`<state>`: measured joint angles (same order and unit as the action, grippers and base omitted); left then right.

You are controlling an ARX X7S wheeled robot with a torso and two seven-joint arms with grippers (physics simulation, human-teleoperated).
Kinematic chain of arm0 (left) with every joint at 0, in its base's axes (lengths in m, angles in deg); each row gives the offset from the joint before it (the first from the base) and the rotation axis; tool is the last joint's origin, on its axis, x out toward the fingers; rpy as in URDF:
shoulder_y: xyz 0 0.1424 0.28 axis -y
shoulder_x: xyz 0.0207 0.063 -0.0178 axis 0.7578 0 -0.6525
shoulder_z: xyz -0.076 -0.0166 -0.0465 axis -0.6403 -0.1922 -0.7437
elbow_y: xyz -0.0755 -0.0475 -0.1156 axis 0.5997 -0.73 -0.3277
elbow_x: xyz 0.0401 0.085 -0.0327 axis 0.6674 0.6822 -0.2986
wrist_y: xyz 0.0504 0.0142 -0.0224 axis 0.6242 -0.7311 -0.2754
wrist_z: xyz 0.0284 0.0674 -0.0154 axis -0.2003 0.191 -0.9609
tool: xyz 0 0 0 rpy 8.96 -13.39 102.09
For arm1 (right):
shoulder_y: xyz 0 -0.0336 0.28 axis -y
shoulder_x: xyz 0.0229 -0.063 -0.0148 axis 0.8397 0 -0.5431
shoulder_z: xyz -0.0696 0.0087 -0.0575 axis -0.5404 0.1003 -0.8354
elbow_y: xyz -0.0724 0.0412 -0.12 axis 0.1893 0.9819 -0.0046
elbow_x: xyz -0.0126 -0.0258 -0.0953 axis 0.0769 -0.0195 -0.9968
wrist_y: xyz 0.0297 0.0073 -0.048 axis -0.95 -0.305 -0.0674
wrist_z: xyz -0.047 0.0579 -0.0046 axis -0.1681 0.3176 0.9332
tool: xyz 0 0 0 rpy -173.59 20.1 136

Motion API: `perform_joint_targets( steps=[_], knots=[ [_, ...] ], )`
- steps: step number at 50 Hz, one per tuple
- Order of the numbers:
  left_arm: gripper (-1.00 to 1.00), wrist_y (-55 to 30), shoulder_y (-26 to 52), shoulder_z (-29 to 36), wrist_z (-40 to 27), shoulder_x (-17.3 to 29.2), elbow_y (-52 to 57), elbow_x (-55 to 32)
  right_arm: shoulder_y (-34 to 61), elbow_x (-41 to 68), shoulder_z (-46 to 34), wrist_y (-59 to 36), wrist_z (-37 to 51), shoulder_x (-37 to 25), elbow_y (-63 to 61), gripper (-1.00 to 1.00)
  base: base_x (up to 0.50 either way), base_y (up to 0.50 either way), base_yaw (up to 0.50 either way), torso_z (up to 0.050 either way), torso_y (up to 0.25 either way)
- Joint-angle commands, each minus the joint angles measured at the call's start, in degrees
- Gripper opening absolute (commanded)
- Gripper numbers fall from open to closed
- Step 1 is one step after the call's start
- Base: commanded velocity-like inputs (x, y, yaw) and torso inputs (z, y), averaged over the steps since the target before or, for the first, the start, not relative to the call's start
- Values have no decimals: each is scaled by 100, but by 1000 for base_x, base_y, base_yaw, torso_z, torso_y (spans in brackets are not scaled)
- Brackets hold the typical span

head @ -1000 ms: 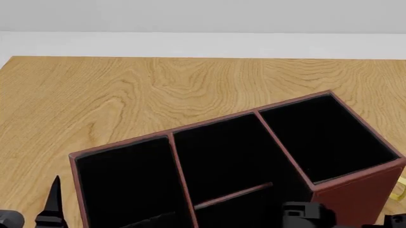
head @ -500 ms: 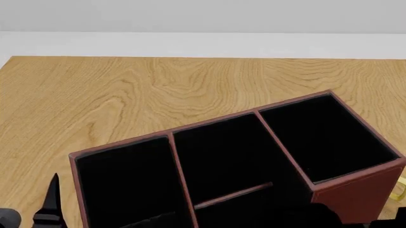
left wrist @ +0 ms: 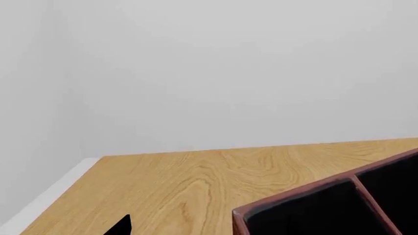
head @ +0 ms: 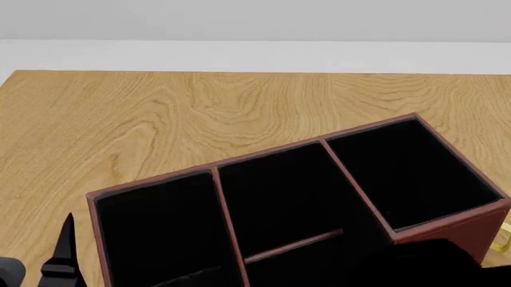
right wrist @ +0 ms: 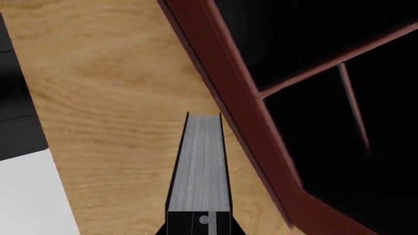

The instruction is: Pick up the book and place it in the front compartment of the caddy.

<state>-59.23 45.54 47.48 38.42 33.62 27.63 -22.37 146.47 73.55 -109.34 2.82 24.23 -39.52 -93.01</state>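
The caddy (head: pixel 319 142), a dark-red box with black cells and thin red dividers, fills the lower middle of the head view. Its corner (left wrist: pixel 295 199) also shows in the left wrist view. In the right wrist view the book (right wrist: pixel 201 156) points away from the camera with its pale grey page edge showing. My right gripper (right wrist: pixel 199 220) is shut on the book, which hangs over the wood just outside the caddy's red outer wall (right wrist: pixel 245 125). Only one black finger (head: pixel 64 251) of my left gripper (left wrist: pixel 121 226) shows, left of the caddy and holding nothing.
The wooden table (head: pixel 160 113) stretches behind and left of the caddy to a white wall. A small yellow thing (head: pixel 503 239) lies at the caddy's right end. A dark bulk of my right arm (head: pixel 435 263) covers the caddy's near right corner.
In the head view the right arm's dark shape has shifted right and grown over the caddy's near right corner. The left finger has risen slightly. The caddy has not moved.
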Motion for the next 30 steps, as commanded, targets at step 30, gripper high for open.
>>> perform_joint_targets(
  steps=[30],
  knots=[
    [100,289,-172,-103,181,-18,-33,-1,2009,699,1468,-983,-90,158,607,-100,0,0,0,0,1]
  ],
)
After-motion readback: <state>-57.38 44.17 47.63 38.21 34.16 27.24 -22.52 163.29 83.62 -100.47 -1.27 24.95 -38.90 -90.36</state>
